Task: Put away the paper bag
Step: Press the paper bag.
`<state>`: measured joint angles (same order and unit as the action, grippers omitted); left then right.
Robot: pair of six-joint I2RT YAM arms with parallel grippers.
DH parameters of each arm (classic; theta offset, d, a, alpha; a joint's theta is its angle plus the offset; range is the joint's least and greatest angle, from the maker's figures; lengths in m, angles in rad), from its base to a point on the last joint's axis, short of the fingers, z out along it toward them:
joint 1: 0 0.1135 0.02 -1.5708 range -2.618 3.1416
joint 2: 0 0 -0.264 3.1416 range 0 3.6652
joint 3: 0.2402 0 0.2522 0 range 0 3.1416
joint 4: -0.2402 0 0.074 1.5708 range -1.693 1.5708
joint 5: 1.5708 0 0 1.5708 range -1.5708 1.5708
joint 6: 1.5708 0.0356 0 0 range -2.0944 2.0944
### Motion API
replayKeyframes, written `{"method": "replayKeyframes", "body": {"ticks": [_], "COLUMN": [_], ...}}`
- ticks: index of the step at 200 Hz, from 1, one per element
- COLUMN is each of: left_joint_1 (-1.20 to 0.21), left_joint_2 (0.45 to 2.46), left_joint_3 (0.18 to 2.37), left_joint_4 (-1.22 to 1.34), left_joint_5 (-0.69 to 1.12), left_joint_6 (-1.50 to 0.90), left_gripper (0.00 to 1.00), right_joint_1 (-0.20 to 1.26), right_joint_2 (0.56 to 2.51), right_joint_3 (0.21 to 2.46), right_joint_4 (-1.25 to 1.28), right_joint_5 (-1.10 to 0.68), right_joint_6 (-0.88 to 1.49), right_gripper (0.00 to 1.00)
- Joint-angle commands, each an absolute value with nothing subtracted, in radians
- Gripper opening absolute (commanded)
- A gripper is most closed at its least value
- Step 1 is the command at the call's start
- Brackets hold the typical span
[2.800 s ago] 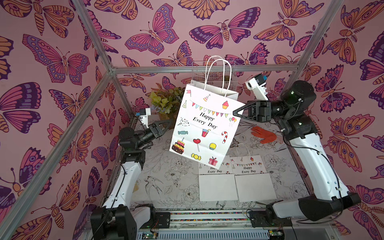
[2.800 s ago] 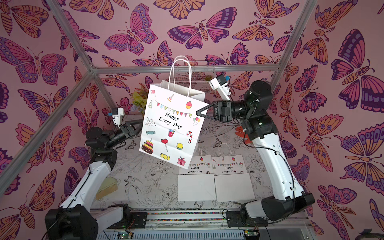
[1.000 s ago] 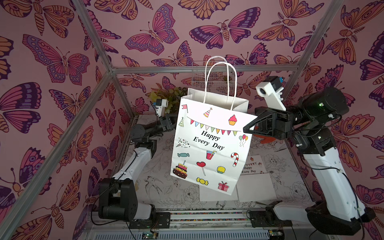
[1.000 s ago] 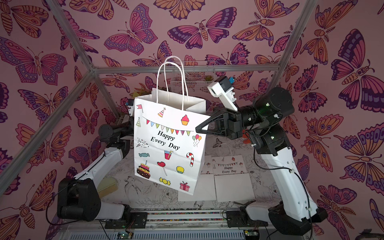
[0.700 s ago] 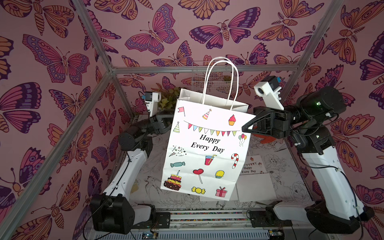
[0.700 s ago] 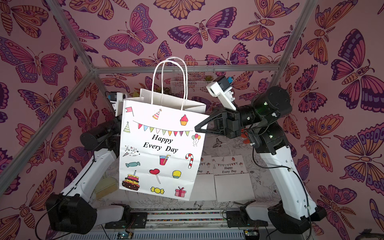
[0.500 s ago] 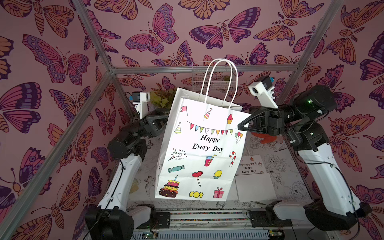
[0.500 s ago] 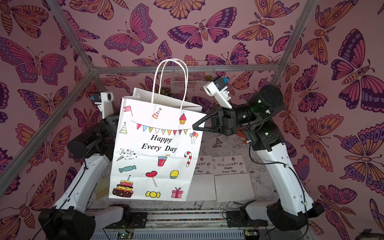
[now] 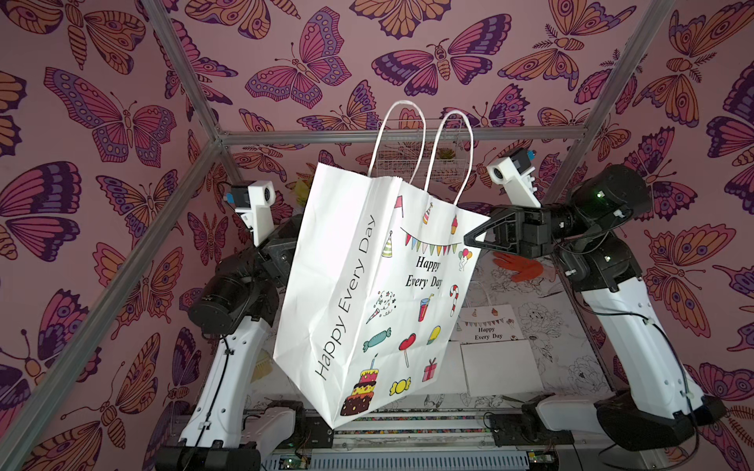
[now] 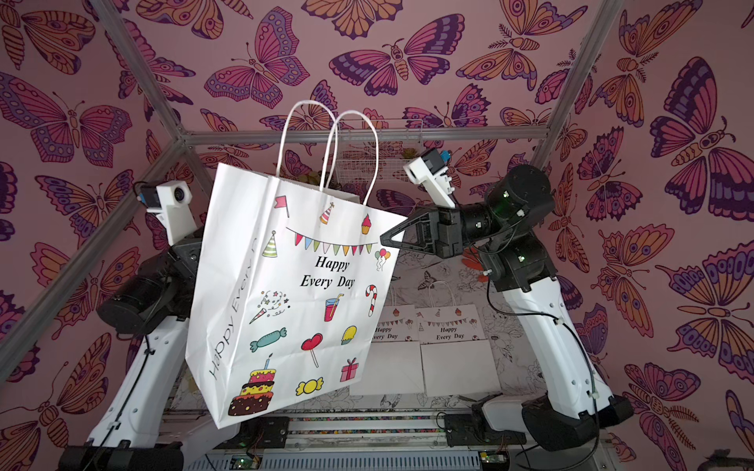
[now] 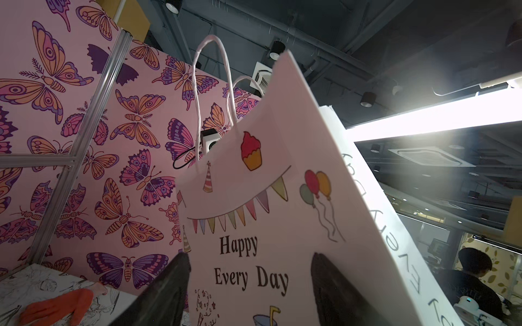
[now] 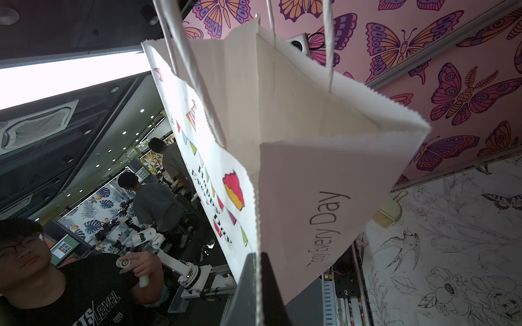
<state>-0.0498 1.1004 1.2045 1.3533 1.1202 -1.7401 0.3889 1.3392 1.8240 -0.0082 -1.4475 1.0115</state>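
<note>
A white paper bag [image 9: 367,285] printed "Happy Every Day" hangs tilted in the air above the table, its two rope handles standing up. My right gripper [image 9: 469,240] is shut on the serrated top edge at the bag's corner, as the right wrist view shows with the right gripper [image 12: 258,256] pinching the paper bag [image 12: 310,169]. In both top views the left arm [image 10: 155,285] is raised and its gripper is hidden behind the paper bag [image 10: 293,293]. In the left wrist view my left gripper [image 11: 248,255] is open, its dark fingers apart before the paper bag [image 11: 268,225].
Two flat folded bags [image 10: 453,346] lie side by side on the drawn-on table near the front. An orange glove [image 9: 522,265] lies at the back right, a small brush [image 12: 387,211] near the wall. A wire basket [image 9: 416,163] hangs on the back wall. Aluminium frame posts [image 9: 122,265] surround the cell.
The bag has swung left and lower and turned, so its side panel faces the top camera. The left arm has risen behind it. The right gripper keeps its hold.
</note>
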Motion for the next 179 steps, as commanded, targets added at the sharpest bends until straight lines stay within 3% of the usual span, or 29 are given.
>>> {"method": "replayKeyframes", "body": {"ticks": [1,55,99,139,179], "left_joint_1": [-0.038,0.014,0.076,0.089,0.146], "left_joint_2": [1.089,1.102,1.196,1.244,1.240], "left_joint_3": [1.213,1.173,1.135,1.231,1.192], "left_joint_4": [1.344,1.311,1.425,1.416,1.371], "left_joint_5": [1.118,1.099,0.966,1.019,1.043], "left_joint_6": [-1.745,-1.713,-1.798,-1.787,-1.760], "left_gripper": [0.70,0.70,0.70,0.71,0.70], "right_joint_1": [0.360,0.312,0.295,0.289,0.273], "right_joint_2": [1.339,1.364,1.461,1.515,1.531], "right_joint_3": [1.819,1.825,1.898,1.934,2.006], "right_joint_4": [0.002,0.004,0.062,0.150,0.163], "right_joint_5": [-1.424,-1.420,-1.447,-1.497,-1.512], "right_joint_6": [0.989,0.974,0.998,1.051,1.045], "right_gripper": [0.00,0.00,0.00,0.00,0.00]}}
